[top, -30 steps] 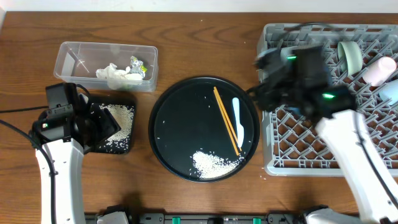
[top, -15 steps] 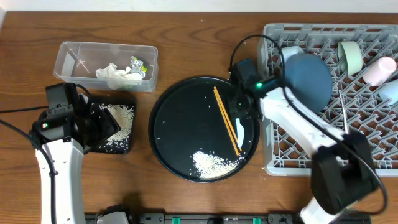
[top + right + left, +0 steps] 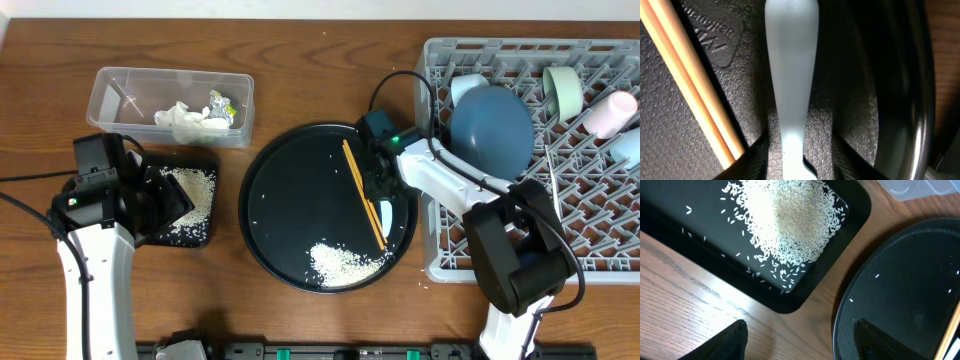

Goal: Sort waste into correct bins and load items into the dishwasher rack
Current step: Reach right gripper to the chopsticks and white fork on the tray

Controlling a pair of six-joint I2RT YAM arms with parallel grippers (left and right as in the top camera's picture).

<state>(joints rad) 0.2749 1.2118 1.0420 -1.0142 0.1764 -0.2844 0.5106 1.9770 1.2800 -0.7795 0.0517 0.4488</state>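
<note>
Two chopsticks (image 3: 692, 82) beside cutlery (image 3: 791, 75), tray rim (image 3: 914, 100) near

A large round black tray (image 3: 290, 200) sits on the wooden table (image 3: 320, 70).

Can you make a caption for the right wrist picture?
Right hand straddling a white plastic cutlery handle beside wooden chopsticks on the round black tray.
</note>
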